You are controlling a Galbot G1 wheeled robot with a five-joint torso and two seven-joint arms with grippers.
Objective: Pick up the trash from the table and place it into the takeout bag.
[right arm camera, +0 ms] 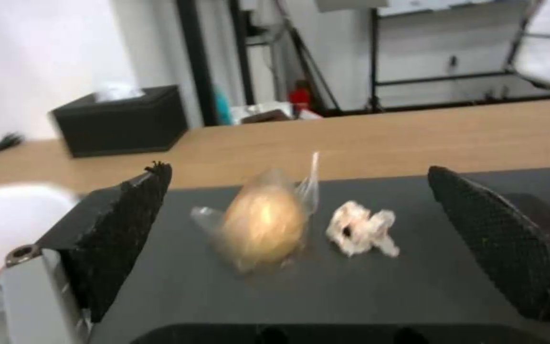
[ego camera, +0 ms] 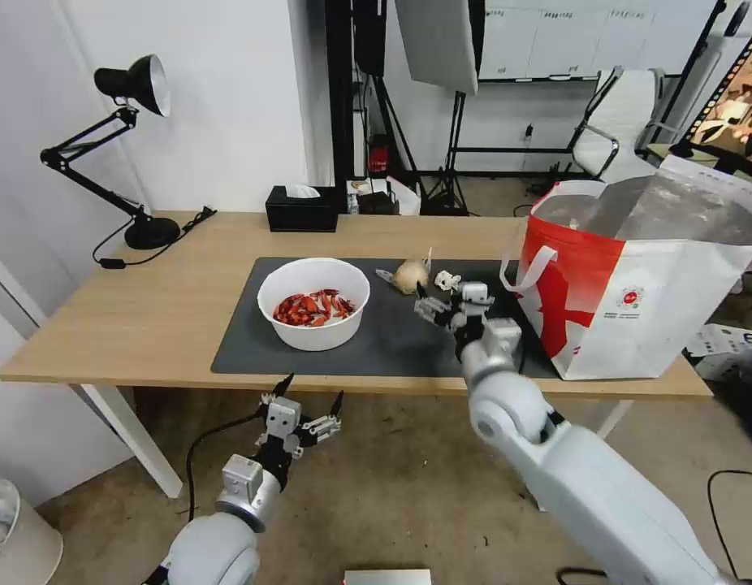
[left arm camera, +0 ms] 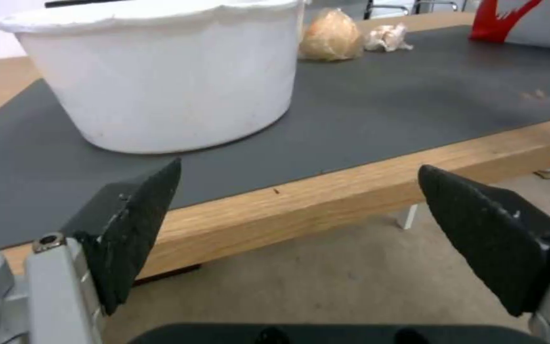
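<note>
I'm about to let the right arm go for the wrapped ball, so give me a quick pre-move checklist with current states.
1. Right claw open: ok, jaws spread wide.
2. Tan wrapped ball lined up between its fingers: ok.
3. Small white wad apart from the ball: not ok, close beside it, also between the jaws.
4. Takeout bag mouth open, upright: ok.
5. Left claw out of the way: ok, open, below the table edge near the white bowl.

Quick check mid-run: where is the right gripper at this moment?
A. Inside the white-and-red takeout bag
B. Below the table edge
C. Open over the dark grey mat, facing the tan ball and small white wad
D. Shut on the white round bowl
C: the right gripper is open above the dark grey mat, with the tan plastic-wrapped ball and small white crumpled wad lying untouched ahead of its fingers.
</note>
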